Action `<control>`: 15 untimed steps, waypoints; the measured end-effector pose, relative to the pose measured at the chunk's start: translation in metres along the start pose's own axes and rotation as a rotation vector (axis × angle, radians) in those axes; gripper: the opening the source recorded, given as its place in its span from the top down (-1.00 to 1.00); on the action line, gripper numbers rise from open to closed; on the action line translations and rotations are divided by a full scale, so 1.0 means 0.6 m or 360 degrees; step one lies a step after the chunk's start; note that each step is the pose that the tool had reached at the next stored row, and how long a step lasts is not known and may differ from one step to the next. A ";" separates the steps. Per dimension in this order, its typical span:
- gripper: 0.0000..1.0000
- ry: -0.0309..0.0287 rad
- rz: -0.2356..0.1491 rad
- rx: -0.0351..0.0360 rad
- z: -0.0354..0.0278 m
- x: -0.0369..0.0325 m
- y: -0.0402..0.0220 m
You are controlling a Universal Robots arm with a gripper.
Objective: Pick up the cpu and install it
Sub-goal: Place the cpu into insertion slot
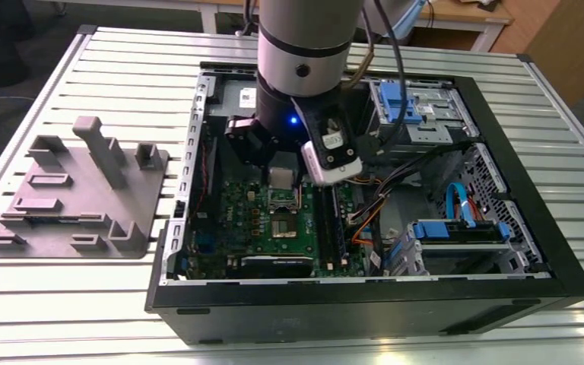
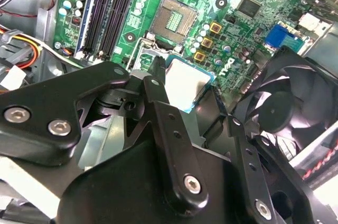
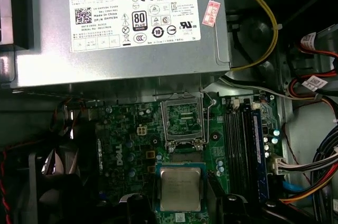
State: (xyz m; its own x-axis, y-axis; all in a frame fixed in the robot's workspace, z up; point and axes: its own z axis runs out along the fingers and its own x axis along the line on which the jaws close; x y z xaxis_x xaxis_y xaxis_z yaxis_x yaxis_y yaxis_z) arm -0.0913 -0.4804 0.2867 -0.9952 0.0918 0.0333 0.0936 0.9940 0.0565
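Note:
The cpu (image 3: 180, 186), a small square chip with a silvery top and a pale teal rim, sits between my gripper's (image 3: 182, 203) black fingers (image 3: 138, 209). The second wrist view shows the cpu (image 2: 186, 82) clamped at its edges, held above the green motherboard (image 2: 248, 28). The open socket (image 3: 182, 120) with its bare contact field lies just beyond the chip, and its metal frame stands raised. In the exterior view the gripper (image 1: 282, 181) hangs inside the computer case directly over the socket (image 1: 284, 200).
A grey power supply (image 3: 121, 23) borders the board beyond the socket. Memory slots (image 3: 243, 145) and bundled cables (image 3: 311, 176) run along one side, and a black fan (image 2: 285, 108) along the other. A grey fixture plate (image 1: 74, 194) lies on the slatted table outside the case (image 1: 373, 300).

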 end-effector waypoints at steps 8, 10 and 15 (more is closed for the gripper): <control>0.06 0.00000 0.0000 0.0000 0.024 -0.001 -0.002; 0.06 0.00000 0.0000 0.0000 0.029 -0.001 -0.002; 0.06 0.00000 0.0000 0.0000 0.034 -0.001 -0.002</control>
State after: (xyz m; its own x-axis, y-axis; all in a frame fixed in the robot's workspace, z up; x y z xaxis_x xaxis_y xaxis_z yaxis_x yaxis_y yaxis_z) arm -0.0913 -0.4805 0.2661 -0.9952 0.0918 0.0333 0.0935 0.9940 0.0565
